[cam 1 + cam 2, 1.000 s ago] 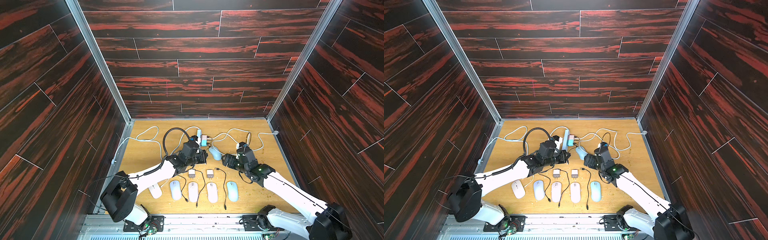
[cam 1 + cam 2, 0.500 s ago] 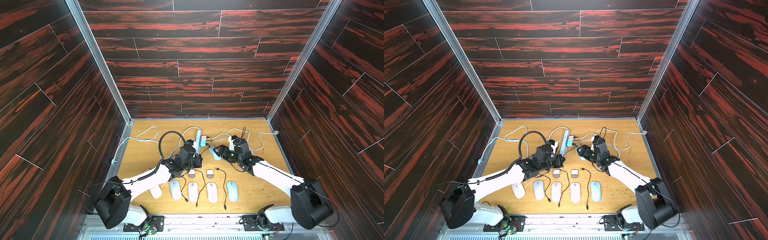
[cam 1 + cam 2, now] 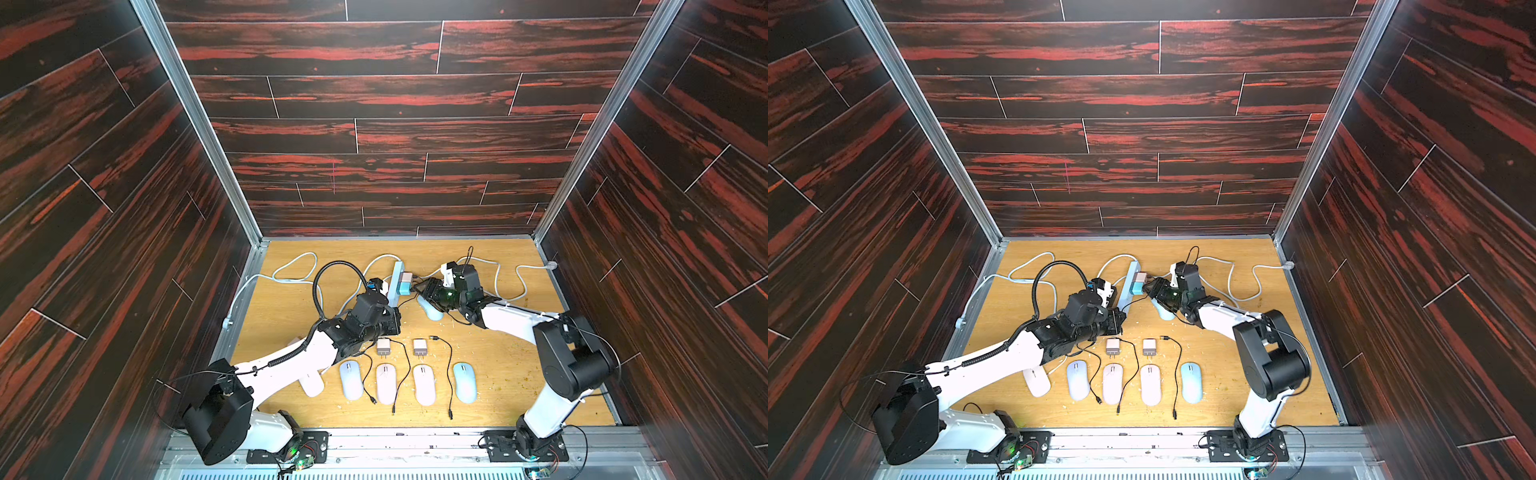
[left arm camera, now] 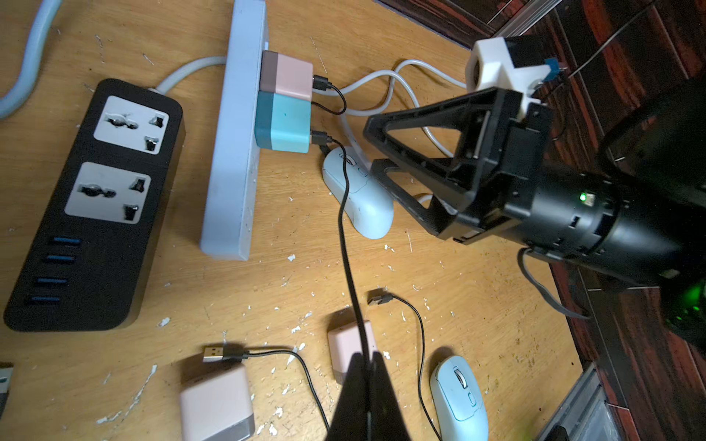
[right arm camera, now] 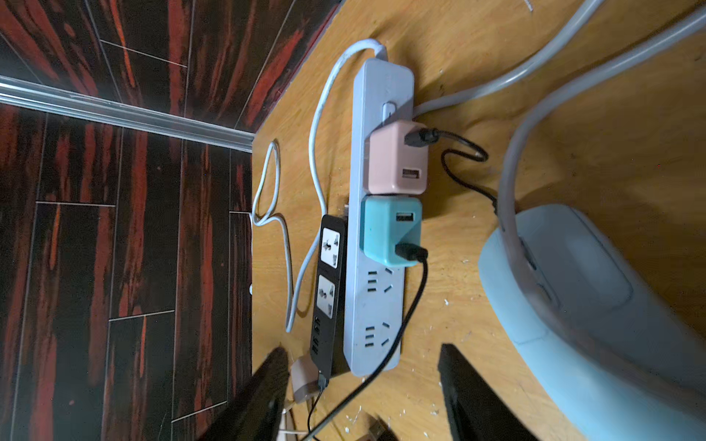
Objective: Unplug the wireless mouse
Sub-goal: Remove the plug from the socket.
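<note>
A light-blue wireless mouse lies beside a pale power strip. A teal charger and a pink charger are plugged into the strip. The pink charger's black lead loops toward the mouse's front. My left gripper is shut on the black cable coming from the teal charger. My right gripper is open, over the mouse's front, pointing at the chargers and holding nothing.
A black power strip lies beside the pale one, under my left arm. Several mice, two loose chargers and loose black cables lie along the front. Grey cords loop at the back. Walls close three sides.
My right gripper has swung back and left from beside the mouse to the chargers, its jaws narrowing. The left gripper has stayed shut on the cable, hardly moving.
</note>
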### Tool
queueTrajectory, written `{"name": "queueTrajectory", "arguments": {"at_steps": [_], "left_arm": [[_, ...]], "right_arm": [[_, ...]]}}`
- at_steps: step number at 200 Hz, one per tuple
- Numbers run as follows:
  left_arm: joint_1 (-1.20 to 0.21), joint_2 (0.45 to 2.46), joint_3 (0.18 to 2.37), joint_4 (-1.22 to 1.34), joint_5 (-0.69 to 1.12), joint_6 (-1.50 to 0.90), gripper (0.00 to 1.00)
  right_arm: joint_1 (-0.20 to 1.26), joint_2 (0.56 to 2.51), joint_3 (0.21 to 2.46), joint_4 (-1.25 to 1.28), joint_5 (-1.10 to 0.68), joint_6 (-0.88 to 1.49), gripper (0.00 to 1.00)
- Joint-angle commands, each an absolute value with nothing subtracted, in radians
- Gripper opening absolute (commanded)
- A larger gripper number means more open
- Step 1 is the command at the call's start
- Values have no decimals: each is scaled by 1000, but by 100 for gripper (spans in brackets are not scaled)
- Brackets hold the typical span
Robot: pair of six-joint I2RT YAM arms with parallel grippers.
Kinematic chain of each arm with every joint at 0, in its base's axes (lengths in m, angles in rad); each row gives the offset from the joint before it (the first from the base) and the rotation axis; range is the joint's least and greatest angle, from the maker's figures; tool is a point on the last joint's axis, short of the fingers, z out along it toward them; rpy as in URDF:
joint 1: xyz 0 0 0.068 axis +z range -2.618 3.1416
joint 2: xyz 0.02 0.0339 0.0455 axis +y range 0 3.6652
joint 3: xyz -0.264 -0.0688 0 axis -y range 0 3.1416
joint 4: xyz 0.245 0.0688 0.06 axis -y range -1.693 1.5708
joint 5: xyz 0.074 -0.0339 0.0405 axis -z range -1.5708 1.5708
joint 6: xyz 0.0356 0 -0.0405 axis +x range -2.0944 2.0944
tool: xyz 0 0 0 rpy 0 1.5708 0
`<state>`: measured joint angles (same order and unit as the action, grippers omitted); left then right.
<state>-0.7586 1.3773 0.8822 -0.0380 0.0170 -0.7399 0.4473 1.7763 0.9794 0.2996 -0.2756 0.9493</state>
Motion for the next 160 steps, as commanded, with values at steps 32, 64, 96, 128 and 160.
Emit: {"name": "queueTrajectory", "arguments": {"at_steps": [32,64,96,128,160], "left_arm": [[-758,1357,882,-52,11,-732,0],[-758,1361,883,-51,11,-734,0],[-758,1372,894,-46,20,-736,0],[-758,1377,906,-48,25,-733,0],[-758,1377,909,-57,23,-731,0]], "right_arm": [[428,1925,1091,329,-311,964,62],[425,1995,1164,331,-391,966,60],[424,2036,1203,308,-409,981,59],[423,2067,1238,282,-434,984,56],[423,2108,1276,286,-483,992,52]]}}
